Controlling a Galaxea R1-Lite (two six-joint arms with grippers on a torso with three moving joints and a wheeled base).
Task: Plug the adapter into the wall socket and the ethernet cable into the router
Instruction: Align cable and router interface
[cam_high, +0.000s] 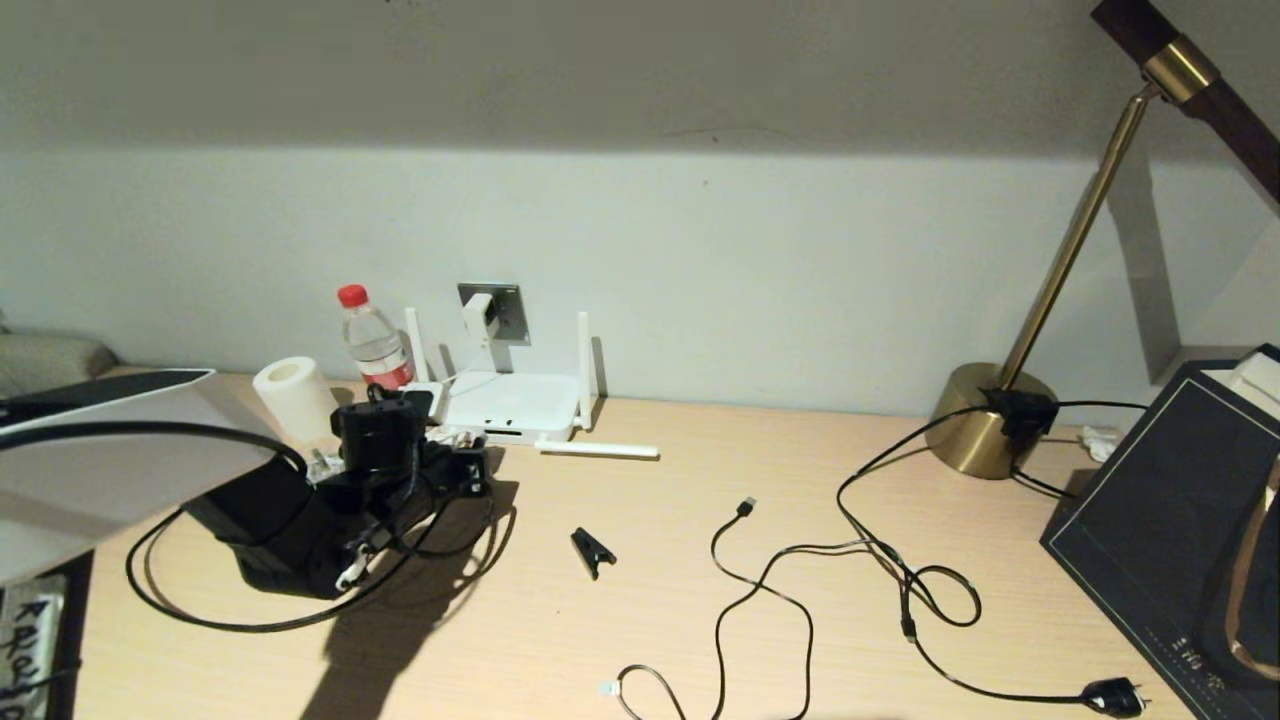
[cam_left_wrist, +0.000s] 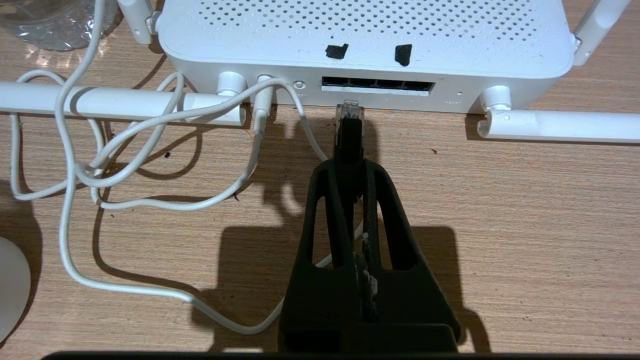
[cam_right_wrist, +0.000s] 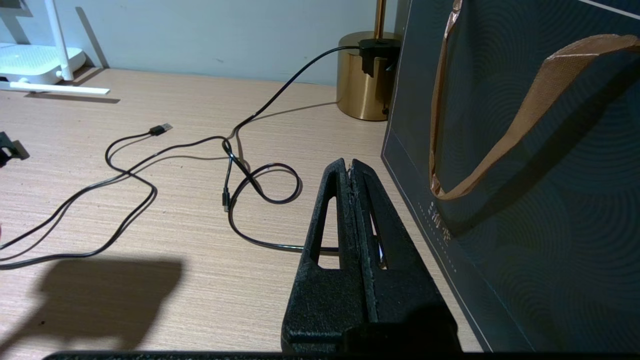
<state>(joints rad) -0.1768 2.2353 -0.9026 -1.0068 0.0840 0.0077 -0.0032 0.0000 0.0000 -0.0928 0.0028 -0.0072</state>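
The white router (cam_high: 505, 405) lies against the wall below the grey wall socket (cam_high: 510, 312). The white adapter (cam_high: 480, 315) sits on the socket's face, and its thin white cord (cam_left_wrist: 150, 117) runs down to the router. My left gripper (cam_left_wrist: 350, 167) is shut on the ethernet cable (cam_high: 200, 615) just behind its connector. The clear tip (cam_left_wrist: 351, 109) is a short way in front of the router's port row (cam_left_wrist: 377, 84), level with its left end and outside it. My right gripper (cam_right_wrist: 351, 167) is shut on nothing, low over the table beside a dark bag.
A water bottle (cam_high: 375, 340) and a paper roll (cam_high: 293, 397) stand left of the router. Two antennas lie flat on the table. A black clip (cam_high: 592, 550), a thin USB cable (cam_high: 745, 570), a mains-plug cord (cam_high: 1115, 695), a brass lamp (cam_high: 990, 420) and the dark bag (cam_high: 1180, 500) lie to the right.
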